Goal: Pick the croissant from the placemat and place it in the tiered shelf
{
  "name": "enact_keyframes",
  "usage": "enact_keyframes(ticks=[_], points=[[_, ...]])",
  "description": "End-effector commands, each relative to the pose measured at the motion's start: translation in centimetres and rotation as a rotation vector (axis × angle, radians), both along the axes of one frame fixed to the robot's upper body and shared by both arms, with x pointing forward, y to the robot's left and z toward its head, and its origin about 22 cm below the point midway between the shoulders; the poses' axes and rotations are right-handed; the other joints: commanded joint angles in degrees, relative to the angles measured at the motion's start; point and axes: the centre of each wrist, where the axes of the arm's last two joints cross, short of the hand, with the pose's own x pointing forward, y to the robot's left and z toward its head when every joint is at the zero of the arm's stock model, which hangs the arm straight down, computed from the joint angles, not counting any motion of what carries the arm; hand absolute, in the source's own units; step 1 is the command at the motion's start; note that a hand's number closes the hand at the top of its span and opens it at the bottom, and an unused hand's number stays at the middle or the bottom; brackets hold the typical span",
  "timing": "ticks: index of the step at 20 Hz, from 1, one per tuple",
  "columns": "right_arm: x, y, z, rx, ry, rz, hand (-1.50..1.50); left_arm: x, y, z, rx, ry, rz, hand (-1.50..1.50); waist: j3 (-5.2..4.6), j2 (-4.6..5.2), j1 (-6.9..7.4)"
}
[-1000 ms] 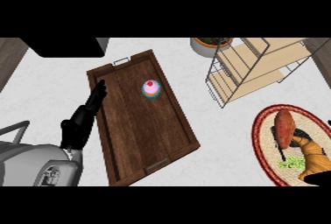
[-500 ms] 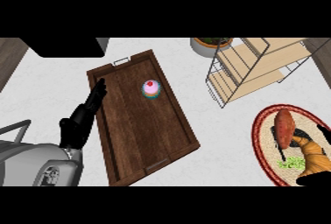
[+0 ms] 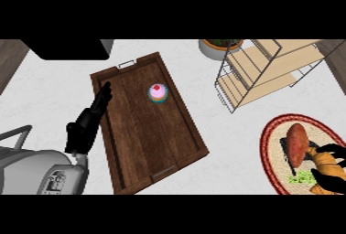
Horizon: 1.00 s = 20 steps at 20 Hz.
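The golden croissant (image 3: 326, 167) lies at the right side of the round red-rimmed placemat (image 3: 270, 132), at the lower right of the head view. My right hand (image 3: 332, 183) is curled round it, black fingers showing above and below the pastry; part of the hand is cut off by the view's edge. The tiered shelf (image 3: 270, 68), wire-framed with pale wooden levels, stands at the upper right, apart from the placemat. My left hand (image 3: 84, 130) rests open at the left, fingers straight along the tray's left rim.
A long dark wooden tray (image 3: 148, 141) fills the middle, with a pink cupcake (image 3: 157, 93) on it. On the placemat, which has a green print, lies a reddish sweet potato (image 3: 297, 137). A potted plant (image 3: 219, 47) stands left of the shelf; a black block (image 3: 67, 48) sits top left.
My right hand's fingers have shifted slightly around the croissant on the placemat. The left hand has stayed still.
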Motion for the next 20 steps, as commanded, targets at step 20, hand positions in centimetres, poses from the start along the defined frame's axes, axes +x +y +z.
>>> enact_keyframes(ticks=[20], points=[[-3.8, 21.4, 5.3, 0.394, -0.350, 0.694, 1.50, -0.7, -0.8, -0.4, 0.006, 0.010, 0.000, 0.00, 0.19, -0.24, -0.94]])
